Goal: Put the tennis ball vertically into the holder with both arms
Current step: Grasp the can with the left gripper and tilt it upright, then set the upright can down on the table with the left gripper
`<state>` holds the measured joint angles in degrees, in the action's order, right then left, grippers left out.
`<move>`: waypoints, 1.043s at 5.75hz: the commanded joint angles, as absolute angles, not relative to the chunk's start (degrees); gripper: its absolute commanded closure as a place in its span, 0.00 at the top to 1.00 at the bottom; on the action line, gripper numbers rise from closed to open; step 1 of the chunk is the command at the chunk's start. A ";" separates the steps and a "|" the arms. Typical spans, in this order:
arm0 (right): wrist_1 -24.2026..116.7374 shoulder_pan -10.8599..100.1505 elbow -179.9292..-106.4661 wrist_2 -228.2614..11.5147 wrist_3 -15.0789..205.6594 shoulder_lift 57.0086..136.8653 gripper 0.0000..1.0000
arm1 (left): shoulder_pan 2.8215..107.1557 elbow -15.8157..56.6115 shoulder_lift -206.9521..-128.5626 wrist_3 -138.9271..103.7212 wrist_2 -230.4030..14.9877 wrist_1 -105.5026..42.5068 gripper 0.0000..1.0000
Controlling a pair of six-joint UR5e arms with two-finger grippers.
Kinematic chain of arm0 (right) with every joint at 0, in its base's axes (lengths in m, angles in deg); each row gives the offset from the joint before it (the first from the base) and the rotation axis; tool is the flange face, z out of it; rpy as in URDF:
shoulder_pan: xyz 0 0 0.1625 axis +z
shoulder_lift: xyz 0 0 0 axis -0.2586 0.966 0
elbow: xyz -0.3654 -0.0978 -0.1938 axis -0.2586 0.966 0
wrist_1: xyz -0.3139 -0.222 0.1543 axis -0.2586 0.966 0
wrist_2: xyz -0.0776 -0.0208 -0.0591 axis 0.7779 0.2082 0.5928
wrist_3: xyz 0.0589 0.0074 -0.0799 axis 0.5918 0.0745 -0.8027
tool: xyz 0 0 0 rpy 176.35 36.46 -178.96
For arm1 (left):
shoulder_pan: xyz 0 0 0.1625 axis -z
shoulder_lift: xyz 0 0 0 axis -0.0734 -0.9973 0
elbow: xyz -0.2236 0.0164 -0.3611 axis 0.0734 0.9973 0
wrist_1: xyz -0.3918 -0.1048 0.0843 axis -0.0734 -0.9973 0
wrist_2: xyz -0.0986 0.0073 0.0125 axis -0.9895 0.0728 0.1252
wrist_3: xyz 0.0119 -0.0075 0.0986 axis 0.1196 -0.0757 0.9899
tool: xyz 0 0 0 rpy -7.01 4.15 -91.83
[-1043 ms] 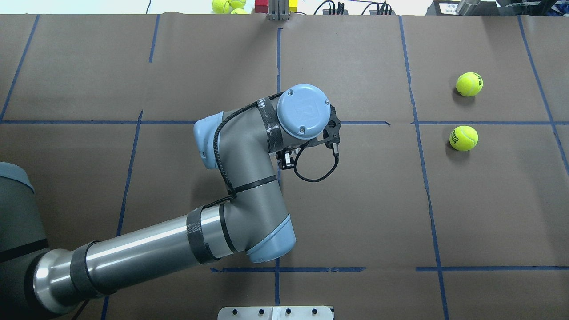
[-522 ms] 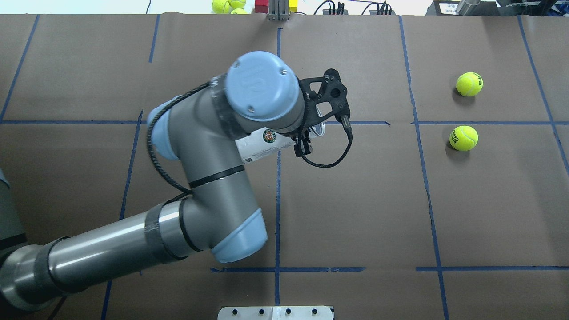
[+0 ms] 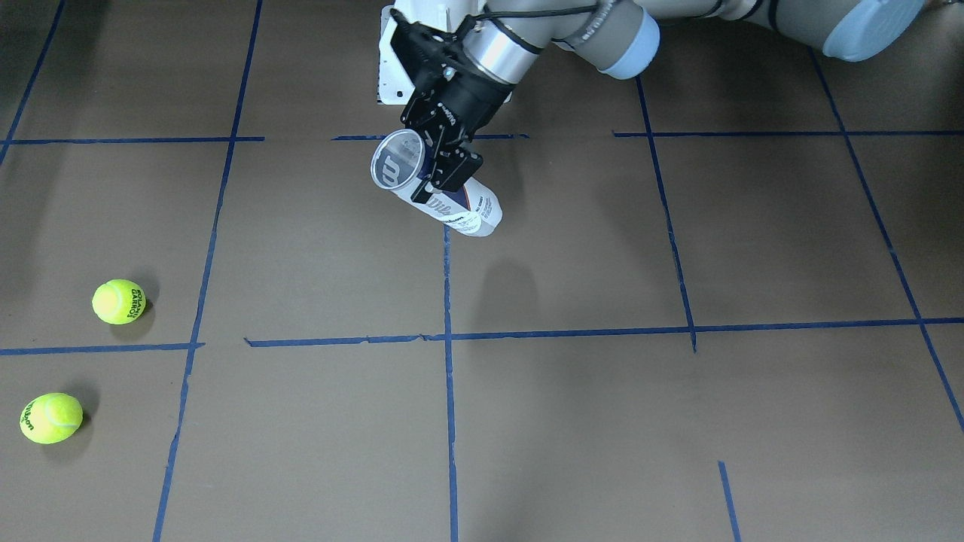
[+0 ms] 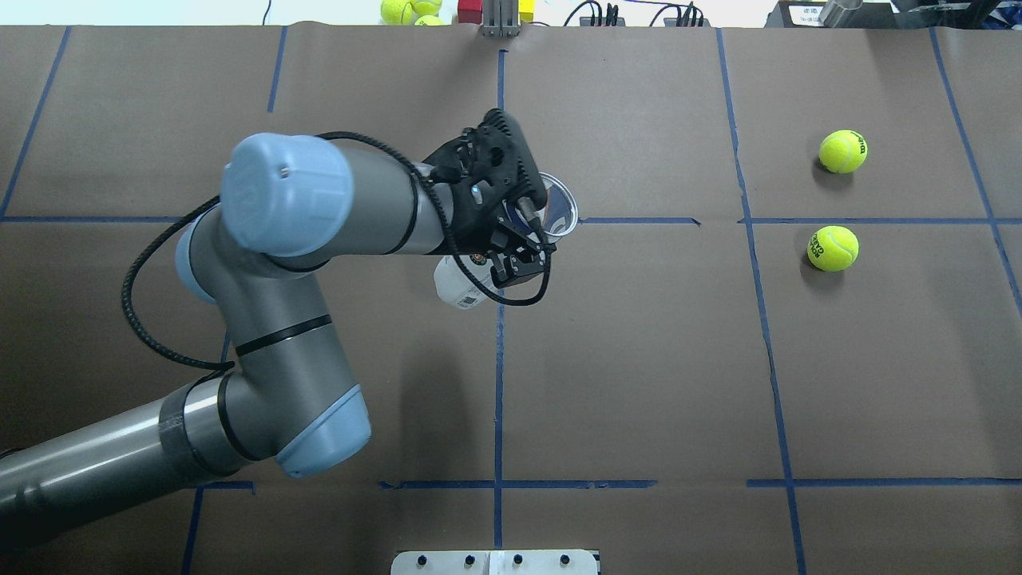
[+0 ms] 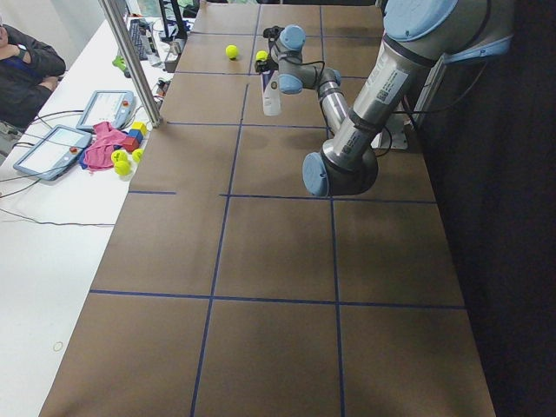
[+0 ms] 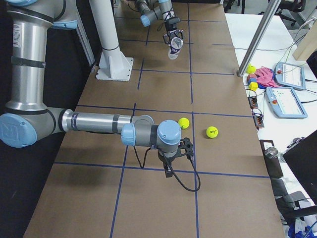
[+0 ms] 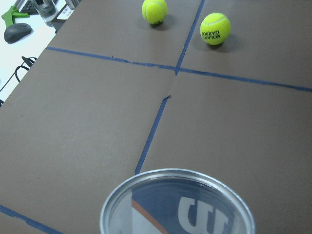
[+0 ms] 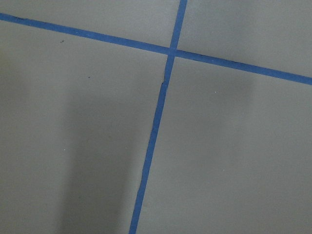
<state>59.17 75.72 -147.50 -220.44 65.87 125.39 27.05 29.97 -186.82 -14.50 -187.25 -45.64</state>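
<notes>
My left gripper is shut on the holder, a clear tube with a white-and-navy label. It hangs tilted above the table's middle, with its silver-rimmed open mouth raised. The left wrist view looks over that rim toward two yellow tennis balls. Both balls lie on the brown table on the robot's right. The right gripper shows only in the exterior right view, well above the table. It is open.
Blue tape lines divide the brown table cover. More tennis balls and coloured blocks lie beyond the far edge. A white mounting plate sits at the near edge. A side table holds pendants, and a person sits there.
The left arm's elbow has swung left and its wrist has turned. The holder has gone from nearly level to steeply tilted, mouth upward. The balls have not moved.
</notes>
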 commanded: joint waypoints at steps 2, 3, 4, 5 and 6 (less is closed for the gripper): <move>59.17 75.72 -147.67 -220.44 65.87 125.39 1.00 | 27.00 27.01 -182.70 -20.08 -183.94 -70.99 0.65; 59.17 75.72 -147.67 -220.44 65.87 125.48 1.00 | 26.39 22.55 -182.79 -20.27 -180.08 -79.23 0.66; 59.17 75.72 -147.76 -220.44 65.96 125.48 1.00 | 26.38 17.02 -182.79 -20.19 -179.96 -86.18 0.66; 59.17 75.72 -147.85 -220.44 65.96 125.48 1.00 | 26.20 12.62 -182.88 -20.19 -179.17 -91.82 0.66; 59.17 75.72 -147.85 -220.53 65.96 125.48 1.00 | 26.12 9.01 -182.97 -20.19 -177.07 -95.71 0.66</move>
